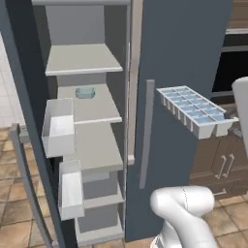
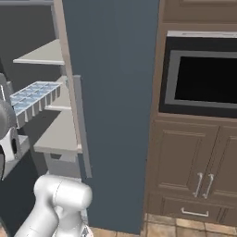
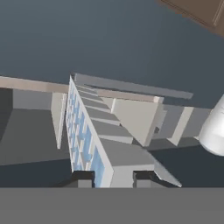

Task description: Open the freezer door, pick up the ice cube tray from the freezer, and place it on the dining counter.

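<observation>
Hand view shows us our jaws pinching one end of the ice cube tray (image 3: 94,144), the fingertips (image 3: 83,178) pressed on either side of its wall. The tray is held in the air outside the freezer (image 1: 87,63), in front of the wider closed slate-blue door (image 1: 184,53) and its grey bar handle (image 1: 147,133). The freezer door (image 1: 19,121) stands swung open at left, with white bins (image 1: 58,127). A small teal container (image 1: 85,92) sits on a shelf (image 1: 89,104). Right of us are a built-in oven (image 2: 203,78) and dark wood cabinets (image 2: 185,162). We see no readable writing.
</observation>
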